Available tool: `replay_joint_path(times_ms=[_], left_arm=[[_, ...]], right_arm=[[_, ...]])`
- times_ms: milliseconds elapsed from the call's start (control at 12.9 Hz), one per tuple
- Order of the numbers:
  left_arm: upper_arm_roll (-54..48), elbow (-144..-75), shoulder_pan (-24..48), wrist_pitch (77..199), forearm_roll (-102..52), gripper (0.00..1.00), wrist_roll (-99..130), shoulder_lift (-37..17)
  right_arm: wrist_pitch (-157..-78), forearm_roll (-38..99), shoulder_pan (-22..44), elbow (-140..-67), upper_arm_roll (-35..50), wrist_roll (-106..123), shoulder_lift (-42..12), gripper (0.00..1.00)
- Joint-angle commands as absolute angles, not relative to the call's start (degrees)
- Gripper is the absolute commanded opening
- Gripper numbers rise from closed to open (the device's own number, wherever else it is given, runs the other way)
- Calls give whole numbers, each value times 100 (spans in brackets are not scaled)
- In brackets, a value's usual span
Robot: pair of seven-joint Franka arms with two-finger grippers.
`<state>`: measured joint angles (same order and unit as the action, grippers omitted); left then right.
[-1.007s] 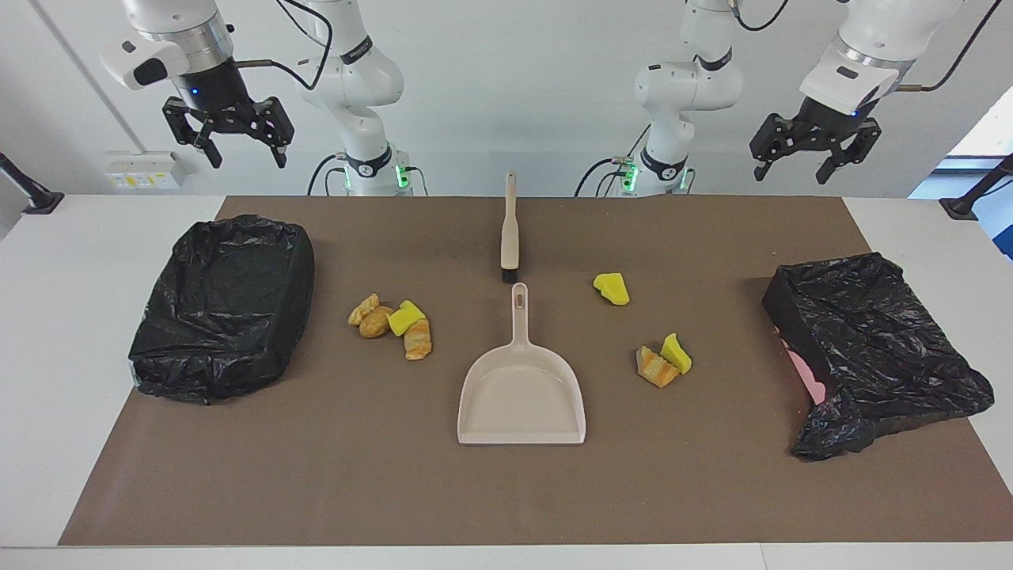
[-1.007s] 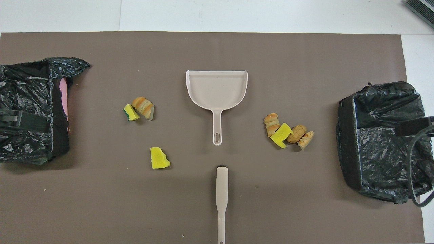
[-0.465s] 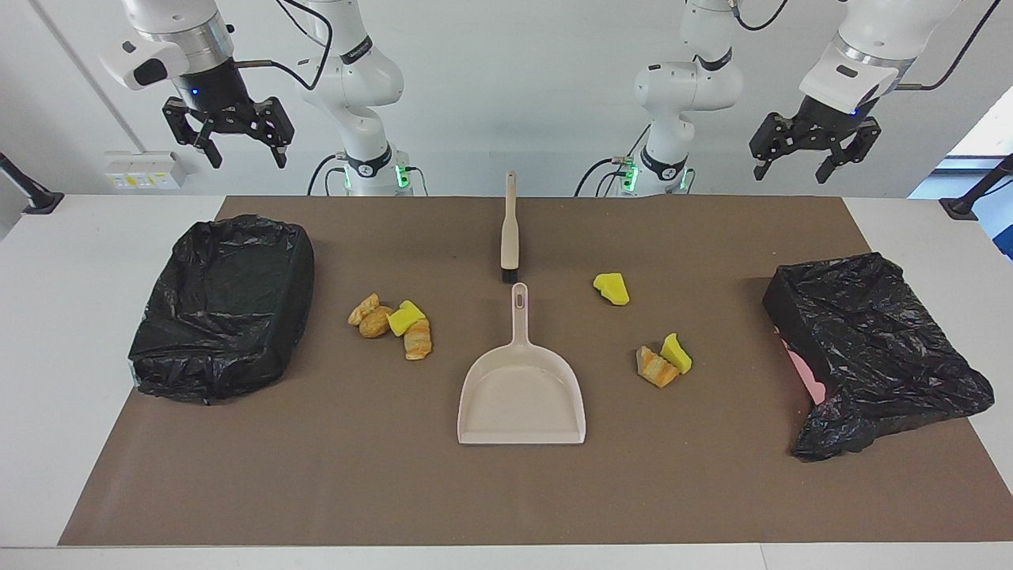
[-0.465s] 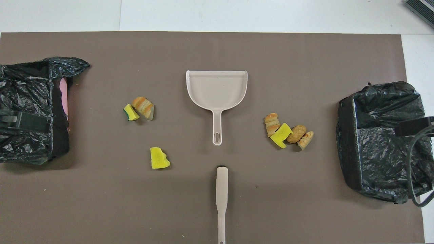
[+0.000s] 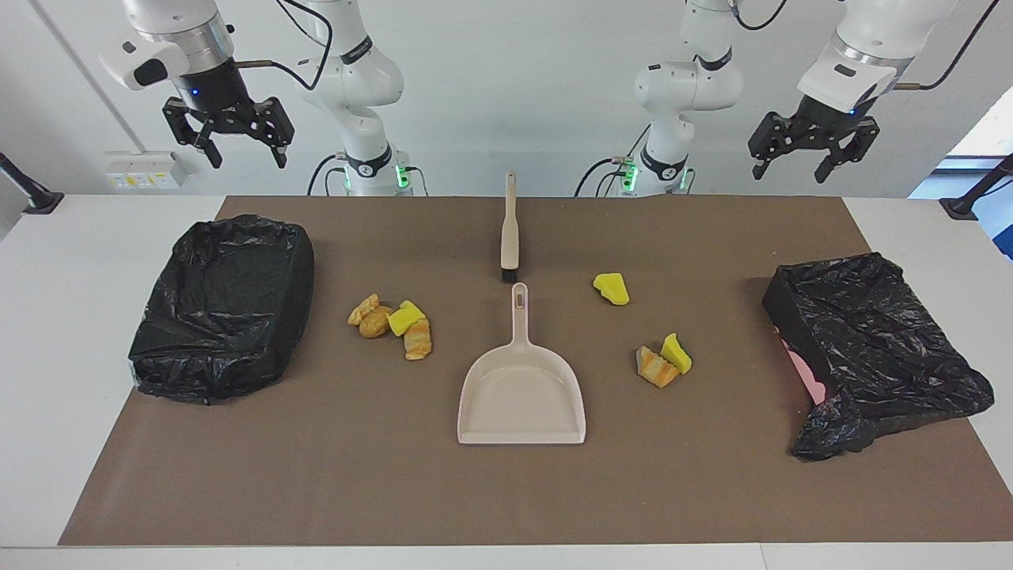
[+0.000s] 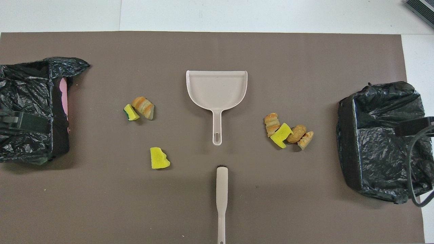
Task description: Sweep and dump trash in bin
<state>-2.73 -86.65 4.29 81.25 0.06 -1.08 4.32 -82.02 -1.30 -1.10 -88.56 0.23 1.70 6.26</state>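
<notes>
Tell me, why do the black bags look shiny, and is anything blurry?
Facing view: light glints off the crinkly bin bags; the dustpan is sharp, with hardly any shadow. Overhead view: the same glints on the bags; the brush and trash look crisp.

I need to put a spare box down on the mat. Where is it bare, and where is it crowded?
Bare: the wide strip of brown mat farther from the robots than the dustpan, between the two bag-lined bins. Crowded: beside the dustpan's handle, where the trash lies, and near the brush.
</notes>
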Motion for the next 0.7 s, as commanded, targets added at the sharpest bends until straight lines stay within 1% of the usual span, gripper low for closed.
replay_joint_path(times_ms=[0, 387, 620], left_arm=[[-246, -8798, 457, 8077, -70, 100, -106, 571], [-307, -8920, 518, 8095, -88, 100, -105, 632], [-702, -9114, 519, 8103, -184, 100, -123, 799]], right_arm=[[-8183, -18, -167, -8982, 53, 264, 721, 100], [-8218, -9, -176, -8948, 35, 281, 703, 100], [-8200, -18, -202, -8947, 35, 255, 712, 100]])
